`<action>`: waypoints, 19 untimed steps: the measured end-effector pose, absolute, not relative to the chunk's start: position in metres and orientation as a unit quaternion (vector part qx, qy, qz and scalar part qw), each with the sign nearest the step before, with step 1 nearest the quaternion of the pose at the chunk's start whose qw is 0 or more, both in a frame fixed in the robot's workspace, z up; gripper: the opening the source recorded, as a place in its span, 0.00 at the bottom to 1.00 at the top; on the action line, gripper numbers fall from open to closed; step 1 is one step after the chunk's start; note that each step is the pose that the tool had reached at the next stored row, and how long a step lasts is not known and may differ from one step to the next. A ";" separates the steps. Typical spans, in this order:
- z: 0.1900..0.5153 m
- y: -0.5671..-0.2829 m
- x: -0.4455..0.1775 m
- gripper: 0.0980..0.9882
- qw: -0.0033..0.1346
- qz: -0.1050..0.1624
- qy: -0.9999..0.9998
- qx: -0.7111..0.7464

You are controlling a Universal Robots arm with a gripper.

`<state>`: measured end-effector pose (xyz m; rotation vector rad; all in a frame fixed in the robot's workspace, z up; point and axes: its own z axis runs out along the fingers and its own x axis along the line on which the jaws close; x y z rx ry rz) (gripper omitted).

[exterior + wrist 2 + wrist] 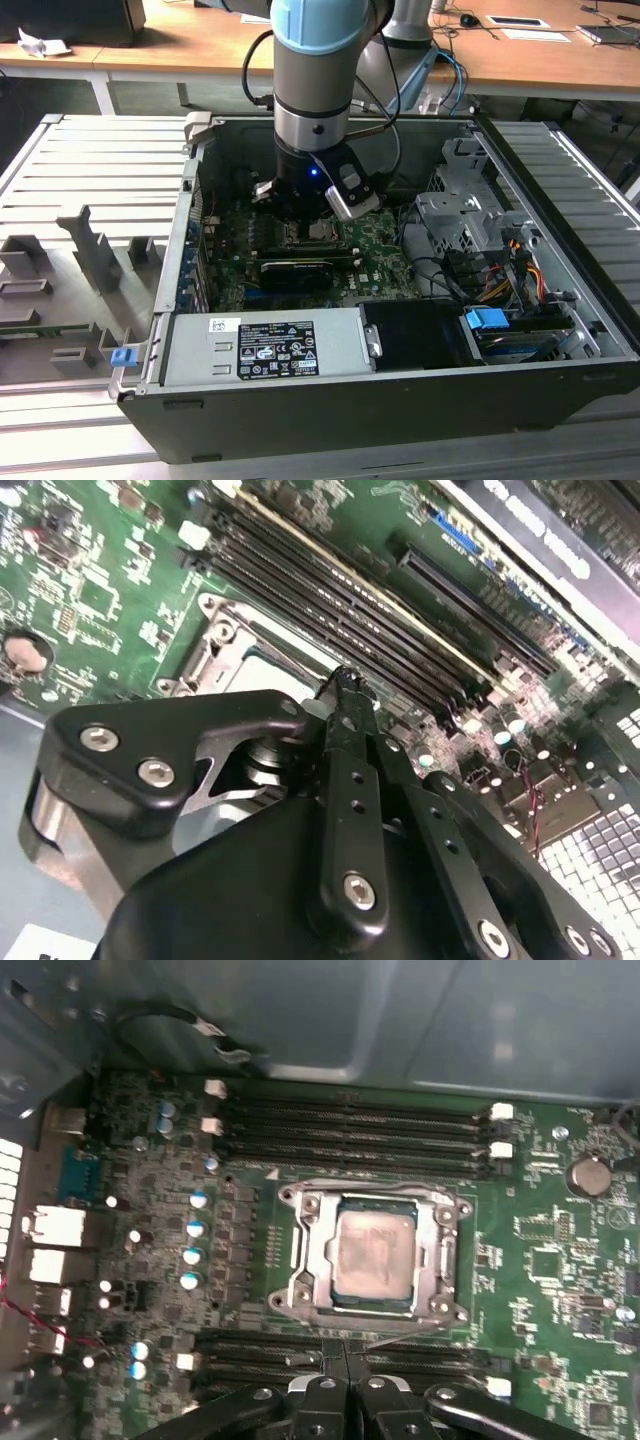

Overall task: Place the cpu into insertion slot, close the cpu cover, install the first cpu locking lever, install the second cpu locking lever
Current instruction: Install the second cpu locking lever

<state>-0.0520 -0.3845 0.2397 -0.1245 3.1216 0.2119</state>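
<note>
One seated cpu [374,1254] — cover [372,1248] down

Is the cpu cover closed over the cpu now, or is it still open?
Closed. In the first wrist view the cpu cover lies flat around the cpu, whose pale top shows through its window.

From where I sit this looks like a robotics or electronics lab: an opened computer case [400,300] lies on a slatted aluminium bench [90,190] with grey fixture blocks [90,250] bolted to it. Behind it I see wooden desks [530,60] carrying papers and small devices. The industrial arm [315,90] reaching into the case fits an automated-assembly test cell.
</note>
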 end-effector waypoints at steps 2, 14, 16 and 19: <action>0.238 -0.385 -0.054 0.01 0.005 0.072 0.997 -0.039; 0.219 -0.385 -0.065 0.01 0.007 0.091 0.995 -0.034; 0.218 -0.387 -0.065 0.01 0.007 0.102 0.994 -0.034; 0.217 -0.391 -0.066 0.01 0.007 0.107 0.994 -0.034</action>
